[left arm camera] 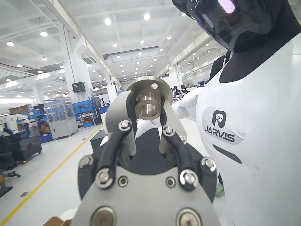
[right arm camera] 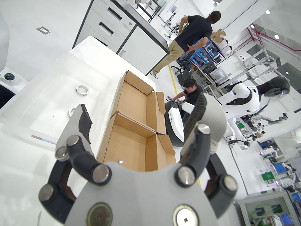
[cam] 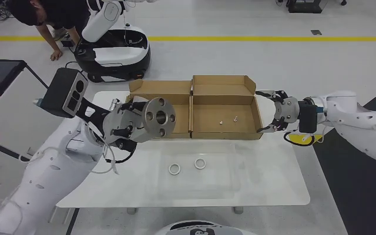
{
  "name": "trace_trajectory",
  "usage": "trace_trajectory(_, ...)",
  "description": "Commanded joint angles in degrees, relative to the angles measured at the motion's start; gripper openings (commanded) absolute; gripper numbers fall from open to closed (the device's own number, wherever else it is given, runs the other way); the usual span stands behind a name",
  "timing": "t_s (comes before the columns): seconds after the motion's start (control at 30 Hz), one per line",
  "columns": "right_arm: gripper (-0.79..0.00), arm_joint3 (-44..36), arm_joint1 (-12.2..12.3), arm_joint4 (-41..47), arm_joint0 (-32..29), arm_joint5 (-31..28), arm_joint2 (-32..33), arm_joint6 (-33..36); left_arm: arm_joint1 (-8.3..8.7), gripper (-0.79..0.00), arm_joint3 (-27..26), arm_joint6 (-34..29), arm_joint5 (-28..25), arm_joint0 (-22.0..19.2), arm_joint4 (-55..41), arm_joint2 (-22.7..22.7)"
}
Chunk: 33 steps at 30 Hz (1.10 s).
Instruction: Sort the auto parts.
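Top view: the left end effector is raised above the left side of the table and is clamped on a flanged metal bushing. The round flange, with a centre bore and small bolt holes, is turned up toward the camera and overlaps the left cardboard box. In the left wrist view, the two fingers of the left end effector press on opposite sides of the narrower sleeve of the bushing, with the flange beyond the fingertips and the part pointing up at the ceiling.

The right end effector hangs just off the right wall of the right cardboard box. Its fingers are spread wide and hold nothing, which the right wrist view confirms. The two open boxes stand side by side, touching, at the far side of the table. Two small metal fasteners lie on the floor of the right one.

Nearer the robot, a clear tray rests on the table. Inside it lie two pale rings, close together but apart.
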Motion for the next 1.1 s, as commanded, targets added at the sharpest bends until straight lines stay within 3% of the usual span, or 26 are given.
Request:
trace_trajectory(0.0,0.000,0.00,0.00,0.00,0.00,0.00,0.00,0.00,0.21,-0.785,-0.08,0.64,0.00,-0.14,-0.16,0.47)
trace_trajectory(0.63,0.000,0.00,0.00,0.00,0.00,0.00,0.00,0.00,0.29,-0.785,-0.15,0.77,0.00,-0.24,-0.31,0.70)
trace_trajectory(0.8,0.000,0.00,0.00,0.00,0.00,0.00,0.00,0.00,-0.52,-0.785,0.61,0.45,3.07,-0.54,-2.89,1.05)
trace_trajectory(1.07,0.000,0.00,0.00,0.00,0.00,0.00,0.00,0.00,-1.49,-0.785,7.53,-12.07,9.92,-4.40,0.51,2.11)
